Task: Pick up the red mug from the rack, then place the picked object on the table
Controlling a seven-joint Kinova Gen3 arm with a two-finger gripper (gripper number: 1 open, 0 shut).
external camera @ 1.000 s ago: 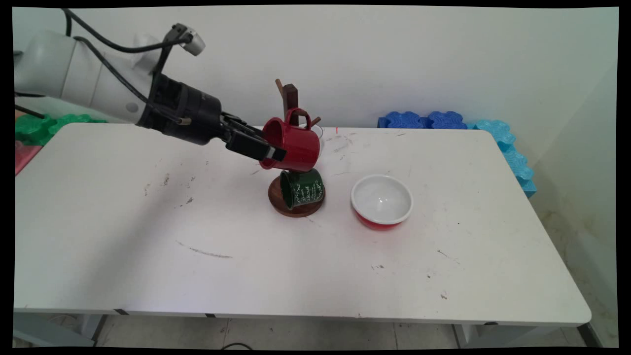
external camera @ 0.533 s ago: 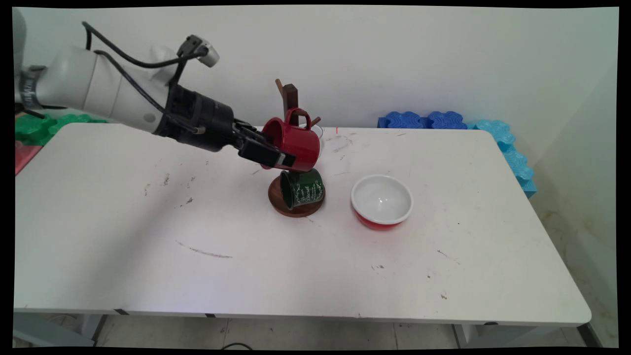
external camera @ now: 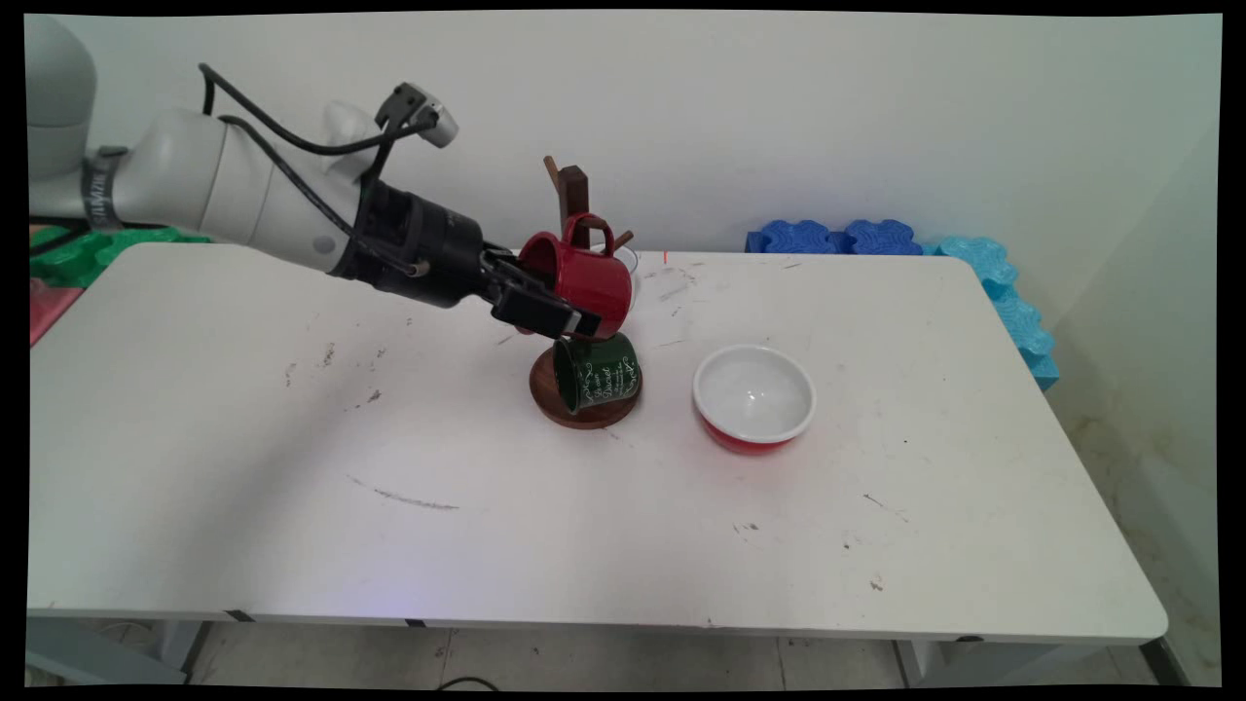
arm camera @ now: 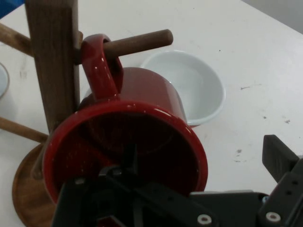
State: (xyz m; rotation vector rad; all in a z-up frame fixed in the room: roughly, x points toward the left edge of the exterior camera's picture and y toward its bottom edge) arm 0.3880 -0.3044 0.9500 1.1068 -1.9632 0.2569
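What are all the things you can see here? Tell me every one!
Red mug: one, hanging by its handle on a peg of the stand, mouth toward the gripper.
Green mug: one, dark green with white writing, lower on the stand.
Mug stand: one, brown wood, round base on the table.
Bowl: one, red outside, white inside, right of the stand.
Table: one, white, scuffed.
Foam pieces: several, blue, past the table's far right edge.
Foam pieces: green, at the far left.
Gripper: one, black, open, one finger inside the red mug, the other outside.
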